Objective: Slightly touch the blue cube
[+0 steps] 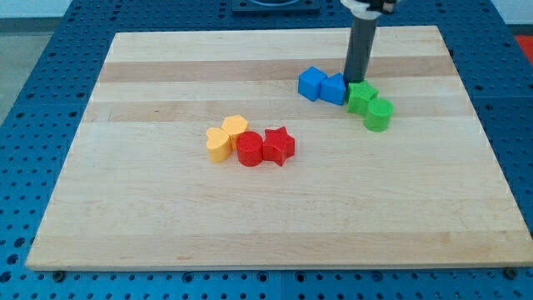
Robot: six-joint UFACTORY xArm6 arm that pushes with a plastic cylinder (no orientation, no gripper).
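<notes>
Resting at the upper right of the frame, my tip (356, 81) stands between the blue triangle (335, 88) and a green block (361, 97), apparently touching the triangle's right edge, though contact is hard to confirm. The blue cube (311, 83) adjoins the triangle's left side. A green cylinder (379, 114) sits lower right; yellow and red pieces cluster mid-board (166, 208).

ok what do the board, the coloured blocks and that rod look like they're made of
The board looks like pale wood, matte, with visible grain and glued strips. The blocks, such as the blue cube and red star, look like moulded plastic or painted wood: uniform saturated colour, soft sheen, no grain showing. The rod looks like dark metal or plastic, smooth; my tip sits beside the blue triangle.
</notes>
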